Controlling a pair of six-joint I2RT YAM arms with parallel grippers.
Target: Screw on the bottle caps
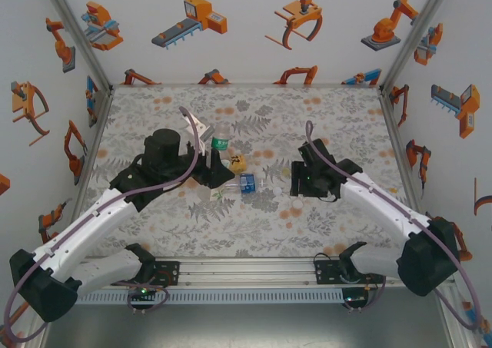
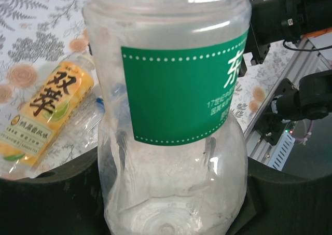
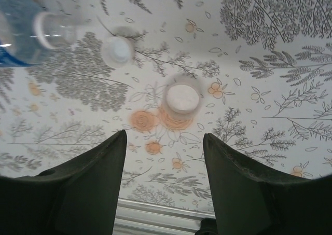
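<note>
My left gripper (image 1: 213,171) (image 2: 171,193) is shut on the base of the pale bottle with the green label (image 1: 220,144) (image 2: 176,90), holding it upright near the mat's middle. The yellow-labelled bottle (image 1: 237,164) (image 2: 44,115) lies just beside it. To its right, the clear blue-labelled bottle (image 1: 247,183) (image 3: 15,27) lies on its side, its open neck (image 3: 52,30) pointing right. Two white bottle caps rest on the mat: one (image 3: 182,98) just ahead of my right gripper (image 1: 297,188) (image 3: 164,136), another (image 3: 117,51) farther off by the blue bottle's neck. The right gripper is open, with nothing between its fingers.
A floral mat (image 1: 338,125) covers the table, ringed by white walls with orange robot pictures. An aluminium rail (image 1: 246,270) (image 3: 155,214) runs along the near edge between the arm bases. The right arm (image 2: 290,17) shows dark beyond the held bottle.
</note>
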